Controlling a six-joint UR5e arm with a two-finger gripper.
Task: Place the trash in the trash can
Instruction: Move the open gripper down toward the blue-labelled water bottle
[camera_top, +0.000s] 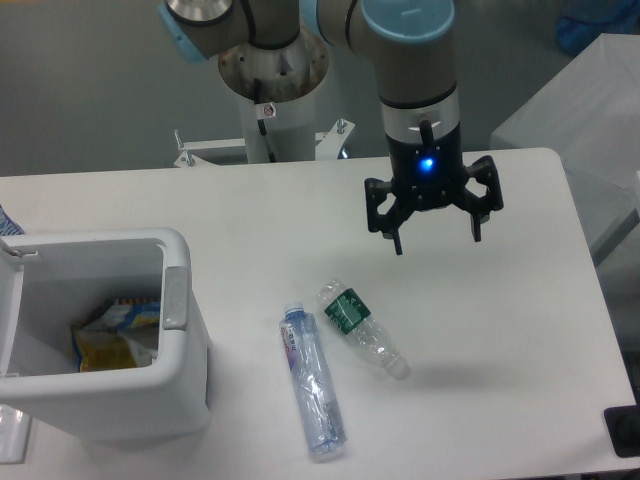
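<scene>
Two crushed clear plastic bottles, the trash, lie on the white table. The longer one with a blue label (311, 383) lies near the front edge. The shorter one with a green label (360, 329) lies just to its right, tilted. The white trash can (184, 340) stands at the front left, with yellow wrappers inside it. My gripper (436, 238) hangs open above the table, up and to the right of the green-label bottle, holding nothing.
The arm's base (272, 80) stands at the table's back edge. A black object (624, 432) sits at the front right corner. A white block (590, 110) stands beyond the table's right side.
</scene>
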